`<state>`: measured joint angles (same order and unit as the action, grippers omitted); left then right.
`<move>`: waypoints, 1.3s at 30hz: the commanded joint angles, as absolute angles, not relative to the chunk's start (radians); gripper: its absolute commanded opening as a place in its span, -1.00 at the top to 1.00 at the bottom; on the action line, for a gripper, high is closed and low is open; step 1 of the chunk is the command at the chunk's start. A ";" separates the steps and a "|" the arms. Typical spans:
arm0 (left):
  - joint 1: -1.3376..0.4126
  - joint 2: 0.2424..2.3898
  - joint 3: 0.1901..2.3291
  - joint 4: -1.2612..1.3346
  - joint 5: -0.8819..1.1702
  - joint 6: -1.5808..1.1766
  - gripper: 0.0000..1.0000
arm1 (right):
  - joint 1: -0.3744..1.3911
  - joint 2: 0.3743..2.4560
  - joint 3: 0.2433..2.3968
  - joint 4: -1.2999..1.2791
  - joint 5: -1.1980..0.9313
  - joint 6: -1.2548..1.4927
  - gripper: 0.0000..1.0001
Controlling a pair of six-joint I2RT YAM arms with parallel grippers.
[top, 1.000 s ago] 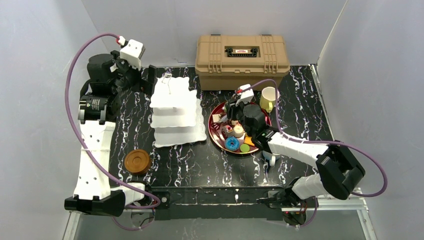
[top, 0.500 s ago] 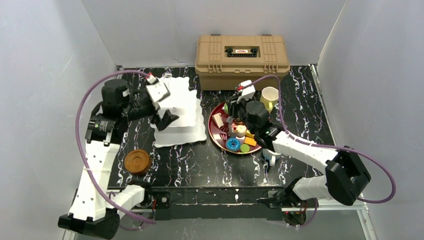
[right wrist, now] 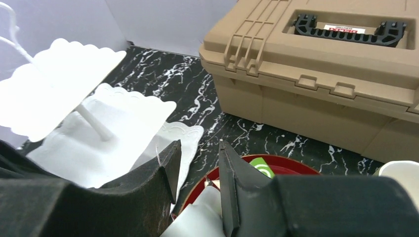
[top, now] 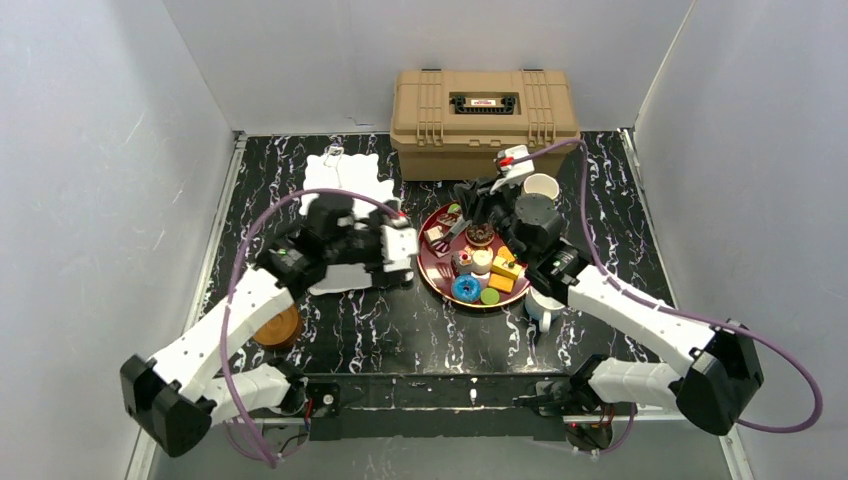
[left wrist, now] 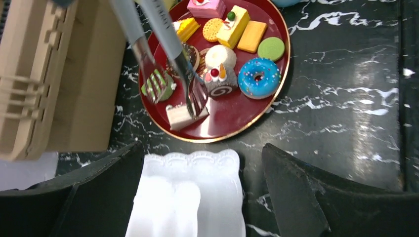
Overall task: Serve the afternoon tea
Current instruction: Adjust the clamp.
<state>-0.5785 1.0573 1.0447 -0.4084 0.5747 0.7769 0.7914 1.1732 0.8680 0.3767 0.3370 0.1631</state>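
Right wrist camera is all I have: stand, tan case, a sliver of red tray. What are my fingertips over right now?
Observer: The right gripper is closed on the handle of a pair of tongs, whose arms are apart. One tip of the tongs is over the green roll, the other is at the pink-and-white slice.
Operator: Where is the blue donut?
Observer: On the near side of the tray, beside a flat green disc.
Operator: And the left arm?
Observer: The left gripper hovers open above the tray-side edge of the stand, pointing toward the tray.
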 commanded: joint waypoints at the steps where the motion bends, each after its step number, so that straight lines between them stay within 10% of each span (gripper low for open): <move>1: -0.768 1.124 0.993 -0.050 0.293 0.757 -0.72 | 0.787 1.099 0.954 0.366 0.312 0.264 0.81; 14: -0.896 1.340 1.087 0.274 -0.027 0.750 -0.56 | 0.787 1.022 1.056 0.258 0.411 0.418 0.82; 22: -0.890 1.328 1.076 0.354 -0.050 0.810 0.59 | 0.787 1.010 1.078 0.210 0.434 0.453 0.77; 32: -0.872 1.252 1.106 0.215 -0.034 0.619 0.96 | 0.787 0.927 1.042 0.156 0.441 0.469 -0.83; 39: -0.826 1.232 1.194 -0.087 0.079 0.307 0.85 | 0.787 0.937 0.994 0.175 0.323 0.532 -0.97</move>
<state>-0.8551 1.2945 1.1305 0.0700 -0.0158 0.5201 0.7902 0.9157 1.0115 0.1474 0.3912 0.4911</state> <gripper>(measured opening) 0.241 0.983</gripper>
